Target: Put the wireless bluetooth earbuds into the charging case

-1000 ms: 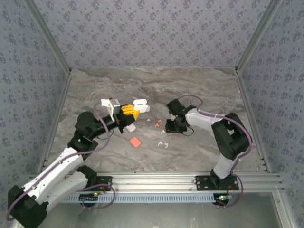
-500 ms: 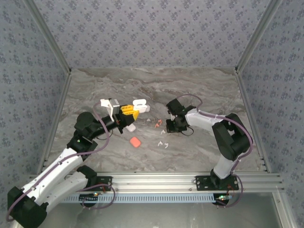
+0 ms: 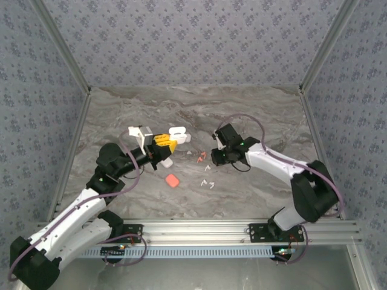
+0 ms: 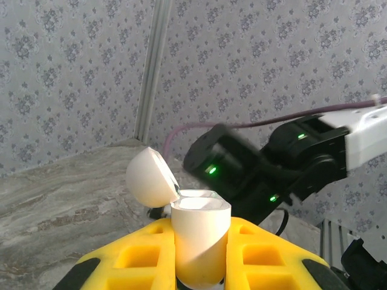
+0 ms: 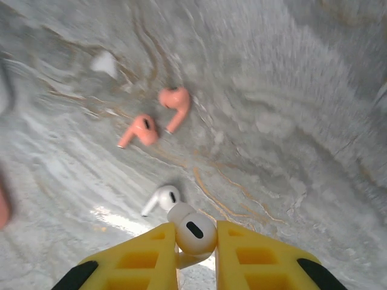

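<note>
Our left claw (image 4: 201, 257) clamps the open white charging case (image 4: 199, 226) upright, our right claw (image 5: 196, 251) pinches one white earbud (image 5: 192, 234) over the desk (image 5: 290, 121) by its rounded head, so we fear it twisting or slipping before reaching the case.

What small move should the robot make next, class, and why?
Probably carry the right gripper across toward the left gripper. The right one pinches a white earbud, and the left holds the white case with its lid open, so the bud has somewhere to go.
</note>
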### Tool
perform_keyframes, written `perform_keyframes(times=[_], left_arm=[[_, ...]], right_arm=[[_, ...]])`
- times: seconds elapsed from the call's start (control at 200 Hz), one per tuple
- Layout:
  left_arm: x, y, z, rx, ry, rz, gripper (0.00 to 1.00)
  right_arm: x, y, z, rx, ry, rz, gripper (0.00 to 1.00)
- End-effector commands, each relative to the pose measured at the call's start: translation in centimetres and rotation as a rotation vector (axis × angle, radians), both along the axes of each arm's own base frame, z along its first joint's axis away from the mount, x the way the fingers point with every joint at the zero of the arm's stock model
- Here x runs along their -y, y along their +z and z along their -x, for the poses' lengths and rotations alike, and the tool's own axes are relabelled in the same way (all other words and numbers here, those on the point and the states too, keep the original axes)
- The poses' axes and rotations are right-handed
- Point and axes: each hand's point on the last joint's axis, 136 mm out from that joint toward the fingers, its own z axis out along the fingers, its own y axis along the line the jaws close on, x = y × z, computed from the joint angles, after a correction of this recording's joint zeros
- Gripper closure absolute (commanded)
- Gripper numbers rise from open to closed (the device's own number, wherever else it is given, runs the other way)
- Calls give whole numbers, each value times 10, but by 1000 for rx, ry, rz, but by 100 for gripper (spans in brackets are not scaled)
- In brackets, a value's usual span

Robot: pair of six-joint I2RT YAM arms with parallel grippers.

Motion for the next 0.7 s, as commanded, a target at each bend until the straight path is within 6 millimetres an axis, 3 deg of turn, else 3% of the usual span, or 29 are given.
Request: perform_keyframes(times=[0.0,0.385,0.54,0.695], left_arm=[[2,7,-2,-7,-5,46,100],[17,8,-9,-75,-55,89,100],[28,12,-6,-91,-101,92,100],[35,16,-2,-98,-134,98,100]], right_arm=[[-5,54,-5,206,72,-54,79],[-14,204,31,699,302,-226,79],[-24,240,45,821,389,-237,79],[-37,258,47,885,454,-235,79]])
